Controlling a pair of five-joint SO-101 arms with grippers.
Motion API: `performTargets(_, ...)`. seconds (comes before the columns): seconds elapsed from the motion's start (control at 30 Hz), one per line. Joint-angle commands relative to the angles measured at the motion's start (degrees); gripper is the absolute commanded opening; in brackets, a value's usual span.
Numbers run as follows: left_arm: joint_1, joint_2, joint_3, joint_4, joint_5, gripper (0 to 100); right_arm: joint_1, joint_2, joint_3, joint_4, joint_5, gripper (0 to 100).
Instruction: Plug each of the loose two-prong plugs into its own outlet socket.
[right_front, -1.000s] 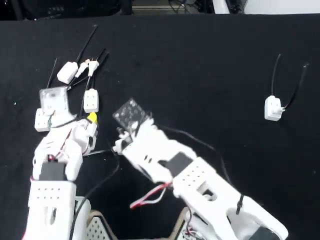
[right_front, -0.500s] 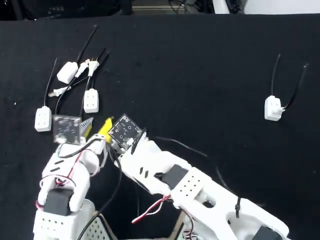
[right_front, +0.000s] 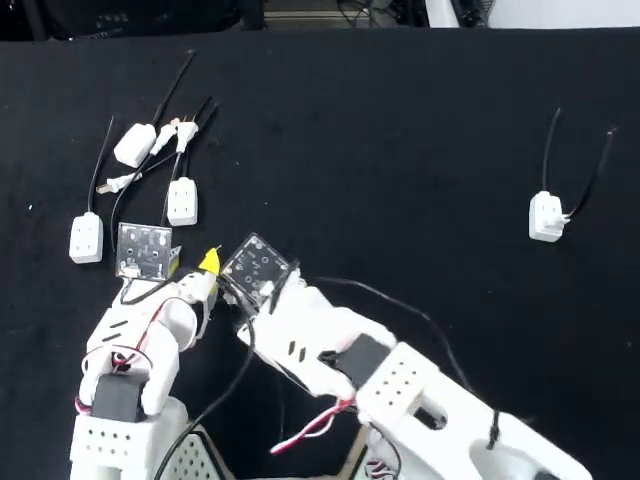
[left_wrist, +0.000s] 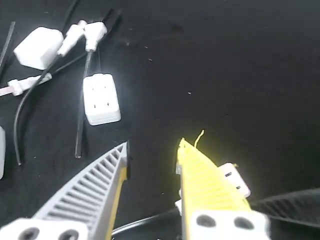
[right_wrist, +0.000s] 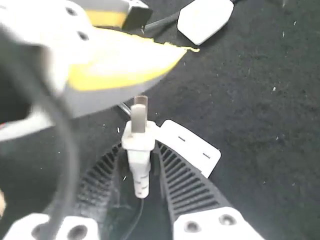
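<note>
My right gripper (right_wrist: 138, 146) is shut on a white two-prong plug (right_wrist: 136, 131), prongs pointing away from the wrist. A white outlet socket (right_wrist: 193, 145) lies on the black cloth right beside that plug, and it peeks out behind the yellow finger (left_wrist: 202, 172) in the left wrist view. My left gripper (left_wrist: 153, 147) stands open and holds nothing, hovering just above the plug. In the high view both wrists meet at the near left, the left gripper (right_front: 193, 262) next to the right arm's wrist (right_front: 255, 268). Farther off lie a socket (right_front: 181, 200) and loose plugs (right_front: 176, 131).
Two more white sockets (right_front: 86, 238) (right_front: 133, 145) and a small plug (right_front: 120, 182) with thin black cords lie at the far left. A lone socket (right_front: 546, 216) with cords sits at the right. The black table cloth (right_front: 380, 150) stretches bare between them.
My left arm has drawn back from the sockets at the far left and swung toward the right gripper. The right arm has shifted slightly, still holding the plug.
</note>
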Motion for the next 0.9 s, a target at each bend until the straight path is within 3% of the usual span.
performTargets(0.0,-0.9,-0.3,-0.4,-0.2,-0.4,17,-0.6,-8.4,-3.6,3.5,-0.3,1.0)
performTargets(0.4,-0.9,0.0,-7.4,0.0,1.9,17,-0.7,-9.0,-0.2,3.2,3.6,1.1)
performTargets(0.6,4.0,0.1,-7.4,-0.3,3.4,17,-0.7,-6.2,0.5,-2.5,3.5,1.1)
performTargets(0.87,6.7,0.2,-3.4,-0.3,-1.8,17,-0.7,-6.3,0.2,-2.2,3.5,1.1)
